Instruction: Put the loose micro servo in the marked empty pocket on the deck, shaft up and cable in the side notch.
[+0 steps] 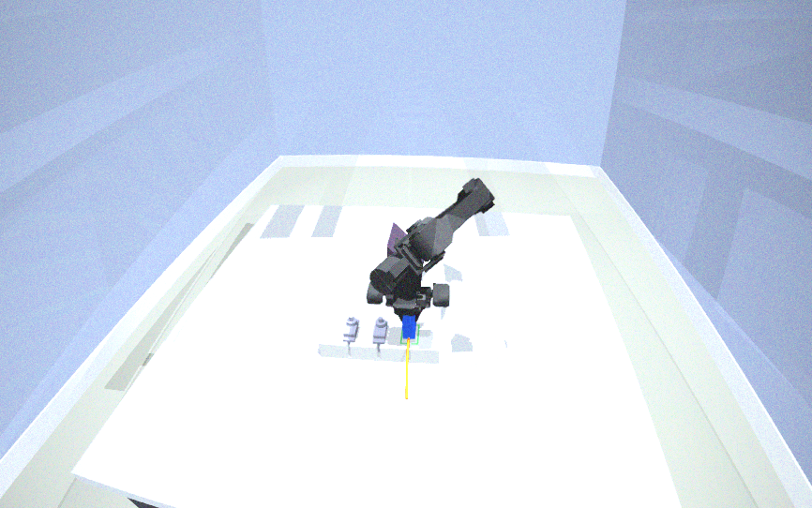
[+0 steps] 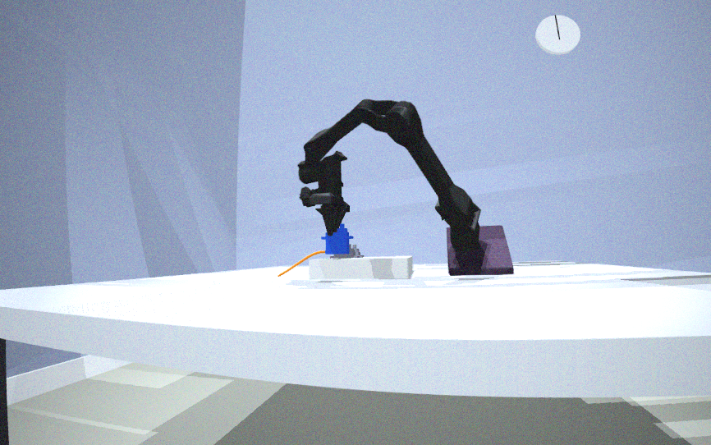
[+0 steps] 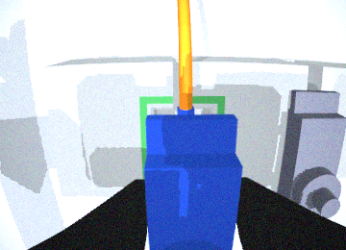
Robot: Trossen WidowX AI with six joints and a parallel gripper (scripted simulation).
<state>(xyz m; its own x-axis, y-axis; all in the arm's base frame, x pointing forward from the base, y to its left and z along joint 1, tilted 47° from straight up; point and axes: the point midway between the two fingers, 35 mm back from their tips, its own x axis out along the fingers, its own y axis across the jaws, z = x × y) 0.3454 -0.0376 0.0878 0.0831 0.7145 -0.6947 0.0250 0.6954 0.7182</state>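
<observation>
The black parallel-jaw gripper [image 1: 409, 317] [image 2: 332, 233] [image 3: 191, 191] is gripping the blue box-shaped micro servo [image 1: 409, 326] [image 2: 337, 243] [image 3: 193, 197]; the servo is hovering upright above the green-outlined pocket [image 1: 400, 336] [image 3: 142, 135], its thin orange cable [image 1: 407, 372] [image 2: 302, 260] [image 3: 185, 43] extending outward

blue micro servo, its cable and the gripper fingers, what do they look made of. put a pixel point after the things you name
Blue micro servo [image 1: 409, 326] [image 2: 337, 243] [image 3: 192, 192]: probably hard plastic, evenly coloured with crisp edges.
Cable [image 1: 407, 372] [image 2: 300, 262] [image 3: 185, 48]: likely rubbery insulation, smooth orange, gently curved.
Fingers: matte black, plastic or coated metal; can't tell.
</observation>
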